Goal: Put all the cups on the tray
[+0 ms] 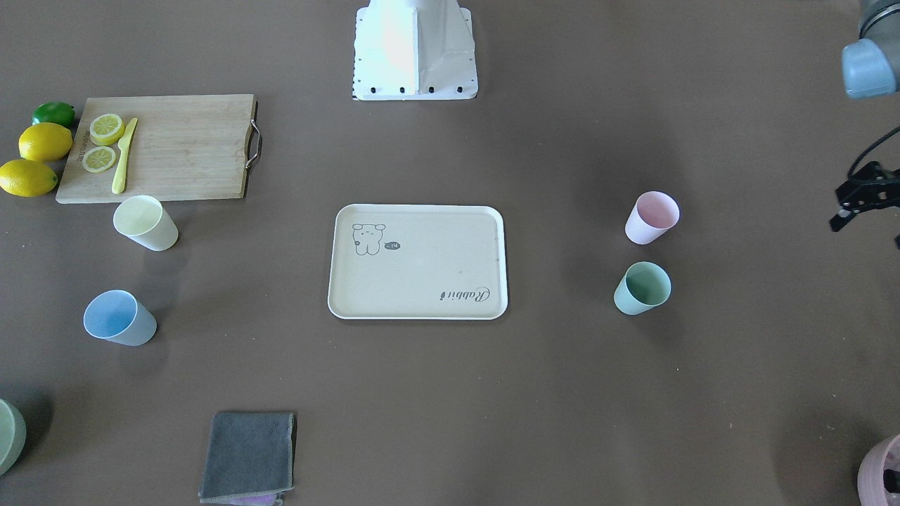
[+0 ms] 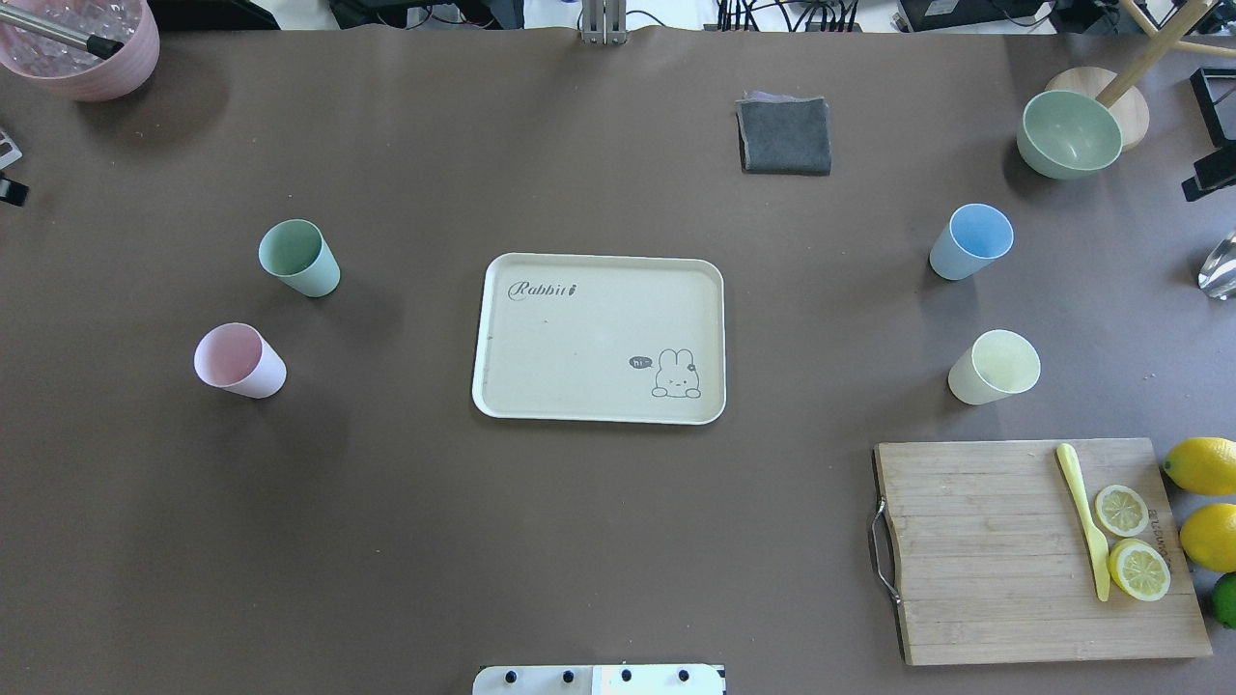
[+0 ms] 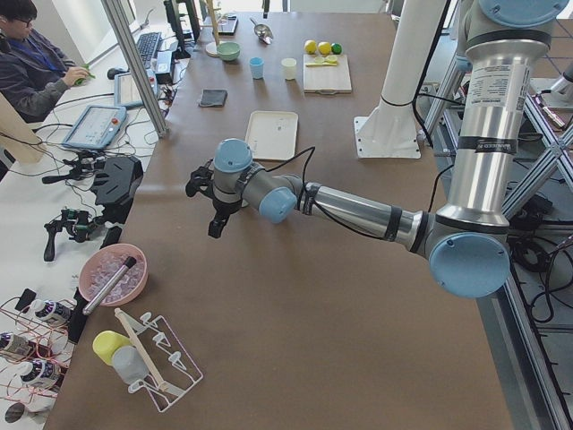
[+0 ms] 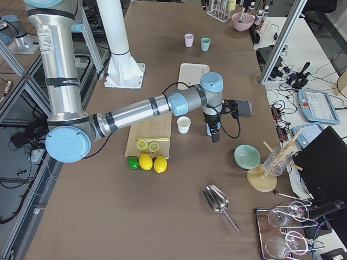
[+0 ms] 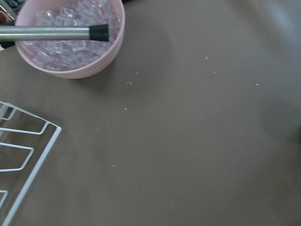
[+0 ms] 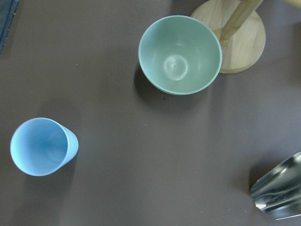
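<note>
The cream tray (image 2: 579, 338) lies at the table's middle with nothing on it. The pink cup (image 2: 238, 360) and the mint green cup (image 2: 298, 257) stand upright to its left in the overhead view. The light blue cup (image 2: 970, 241) and the pale yellow cup (image 2: 994, 367) stand to its right. My left gripper (image 1: 863, 200) hangs beyond the pink cup at the table's end, cut off by the frame edge. My right gripper (image 2: 1212, 145) hovers past the blue cup (image 6: 42, 147), near the green bowl. Both grippers are open.
A bamboo cutting board (image 2: 1033, 550) with lemon slices and a yellow knife lies near right, whole lemons beside it. A green bowl (image 2: 1069, 133), a metal scoop (image 2: 1219, 265), a grey cloth (image 2: 784, 133) and a pink bowl of ice (image 2: 82, 43) stand along the far side.
</note>
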